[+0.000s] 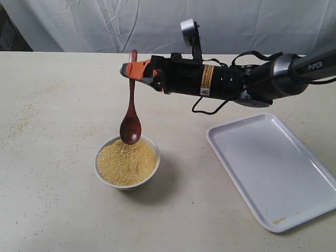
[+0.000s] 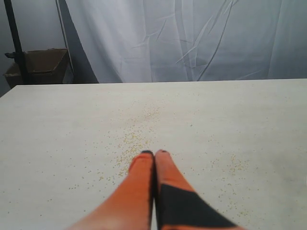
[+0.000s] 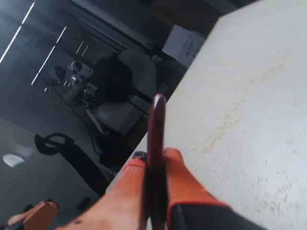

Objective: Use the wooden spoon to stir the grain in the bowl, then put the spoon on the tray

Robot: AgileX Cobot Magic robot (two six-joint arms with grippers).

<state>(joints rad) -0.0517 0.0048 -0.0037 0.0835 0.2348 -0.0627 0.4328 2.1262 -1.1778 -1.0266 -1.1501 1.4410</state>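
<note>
A small white bowl full of yellow grain stands at the middle of the table. The dark reddish wooden spoon hangs almost upright over it, its oval end at the bowl's far rim, touching or just above the grain. My right gripper reaches in from the right and is shut on the spoon's handle near its top. The white tray lies to the right with nothing on it but a few grains. My left gripper is shut on nothing, well up over bare table; the exterior view does not show it.
Spilled grains dot the table at the left, and more spilled grains lie in front of the left gripper. A white cloth hangs behind the table. Boxes and gear stand beyond the table's edge.
</note>
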